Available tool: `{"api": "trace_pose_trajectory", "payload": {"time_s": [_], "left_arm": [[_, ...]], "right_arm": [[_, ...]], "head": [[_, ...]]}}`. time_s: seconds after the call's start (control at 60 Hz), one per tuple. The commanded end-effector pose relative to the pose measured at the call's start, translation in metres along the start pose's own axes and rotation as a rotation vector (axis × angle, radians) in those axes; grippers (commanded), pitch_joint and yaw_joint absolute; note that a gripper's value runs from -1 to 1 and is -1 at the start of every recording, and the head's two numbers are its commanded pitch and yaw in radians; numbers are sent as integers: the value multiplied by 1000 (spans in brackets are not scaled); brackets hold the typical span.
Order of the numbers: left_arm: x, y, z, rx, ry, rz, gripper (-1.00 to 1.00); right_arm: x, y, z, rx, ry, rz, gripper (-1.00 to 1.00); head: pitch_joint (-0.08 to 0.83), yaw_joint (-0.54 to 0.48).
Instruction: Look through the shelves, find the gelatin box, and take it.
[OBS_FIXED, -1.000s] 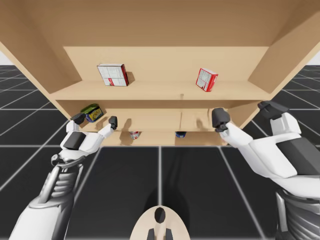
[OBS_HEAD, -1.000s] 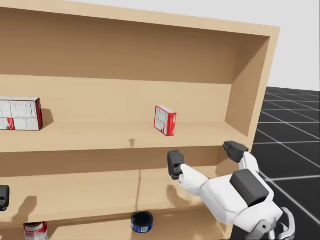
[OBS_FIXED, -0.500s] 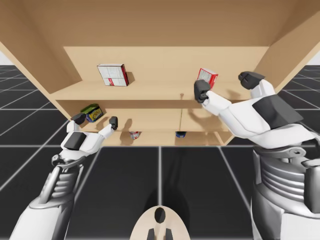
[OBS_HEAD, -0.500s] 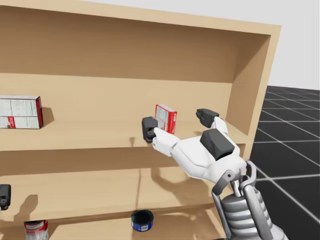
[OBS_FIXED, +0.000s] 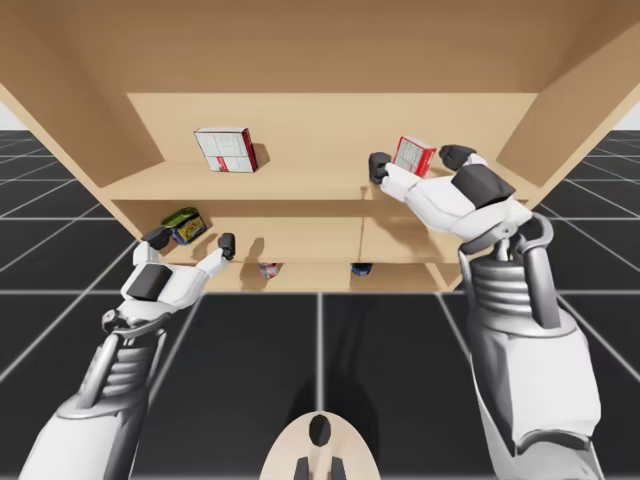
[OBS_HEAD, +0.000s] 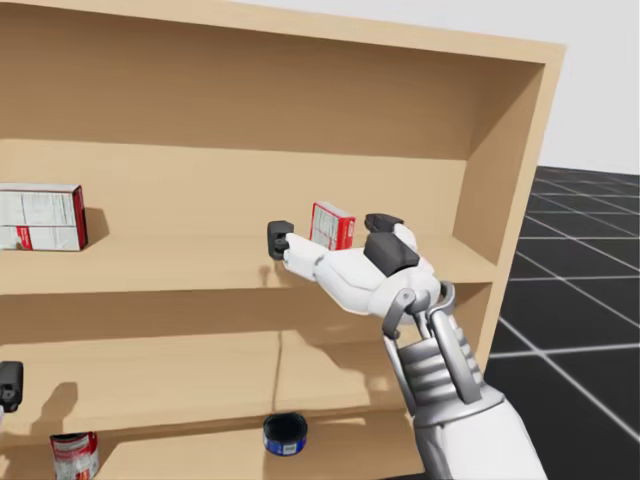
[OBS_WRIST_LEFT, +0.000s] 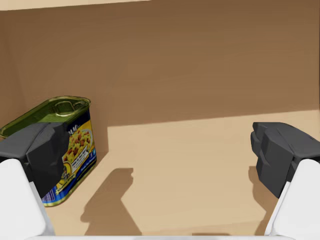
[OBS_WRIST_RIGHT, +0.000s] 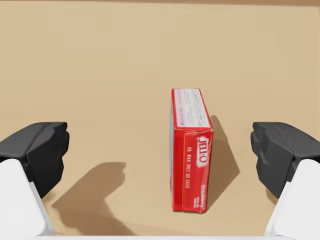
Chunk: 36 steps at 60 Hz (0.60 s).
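High view: right gripper (OBS_FIXED: 417, 160) spread astride red gelatin box (OBS_FIXED: 413, 156), centre right.
Fingers (OBS_WRIST_RIGHT: 37, 150) clear of it; bare upper shelf (OBS_FIXED: 310, 181) either side.

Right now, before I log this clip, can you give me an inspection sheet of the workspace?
Surface: wooden shelf unit, items on three levels.
Job's things: small red box upright on the upper shelf, not gripped.
Clutter: red-and-white box on the upper shelf; green can on the middle shelf; blue can and red can on the lowest.
Tools: right tool open, fingers either side of the small red box, clear of it; left tool open beside the green can.
Cables: nothing seen.
Surroundings: dark gridded floor.
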Motion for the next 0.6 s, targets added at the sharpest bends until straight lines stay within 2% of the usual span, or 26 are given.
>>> {"api": "trace_pose_trajectory", "payload": {"time_s": [0.017, 0.083, 0.1, 0.117, 0.133, 0.15, 0.317, 0.45, 0.6], "left_arm": [[1, 1, 1, 0, -3, 8, -1000], [1, 1, 1, 1, -4, 9, -1000], [1, 1, 1, 1, -3, 8, -1000], [1, 1, 1, 1, -3, 8, -1000], [1, 1, 1, 1, -3, 9, -1000], [1, 1, 1, 1, -3, 9, -1000], [2, 1, 1, 2, -5, 12, -1000], [2, 1, 1, 6, -7, 15, -1000], [3, 2, 2, 8, -9, 17, -1000]], "right_arm": [[-4, -4, -13, -39, 108, -7, -1000], [-4, -5, -16, -38, 106, 8, -968], [-4, -5, -16, -42, 106, 6, -705], [-5, -5, -17, -49, 105, 8, -350], [-6, -4, -17, -66, 95, 11, 594], [-6, -5, -18, -58, 100, 10, 1000], [-8, -5, -18, -55, 114, -1, 1000], [-5, -4, -17, -46, 98, 10, 1000], [12, 1, -7, -55, -15, 34, 1000]], "head": [[191, -251], [192, -252], [192, -252], [192, -252], [193, -252], [193, -252], [197, -252], [198, -254], [199, -254]]}}
